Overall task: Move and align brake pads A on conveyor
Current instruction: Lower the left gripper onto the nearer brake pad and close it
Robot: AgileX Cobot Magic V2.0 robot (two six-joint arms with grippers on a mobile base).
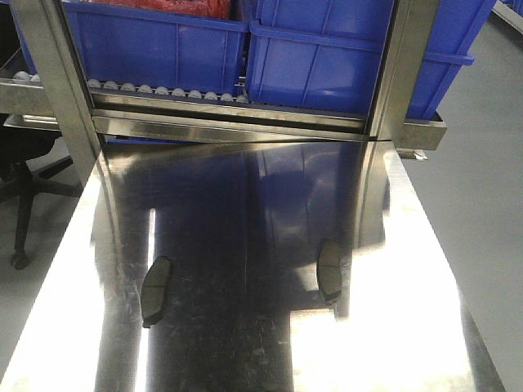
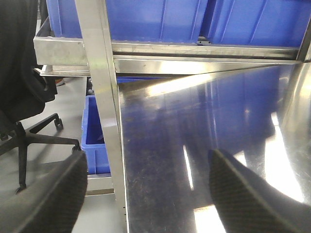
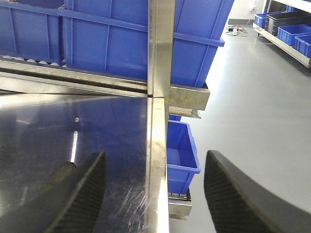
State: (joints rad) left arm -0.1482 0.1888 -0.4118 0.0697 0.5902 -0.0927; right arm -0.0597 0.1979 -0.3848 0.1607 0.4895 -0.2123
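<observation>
**Spread left pincer [image 2: 148, 162] and right pincer [image 3: 156, 160] straddle the desk [image 1: 245, 359] edges**

Both gape empty, one over each side edge. Left brake pad [image 1: 157, 290] and right brake pad [image 1: 330, 271] lie on the steel, well apart, long axes pointing away from the robot, each inboard of its nearer pincer. A roller conveyor is in view.

left claw [image 2: 148, 155]: spread wide; both fingers [image 2: 48, 196] cut by the bottom edge.
right claw [image 3: 156, 154]: spread wide; fingers likewise cut at the bottom edge.
pad [image 3: 60, 177]: just behind the right claw's left finger, which hides its lower part.
chair [image 2: 22, 97]: left of the left claw, cut by the left edge; seat too dark to tell.
bins [image 1: 163, 49]: beyond both claws, tops cut off; red contents unreadable.
</observation>
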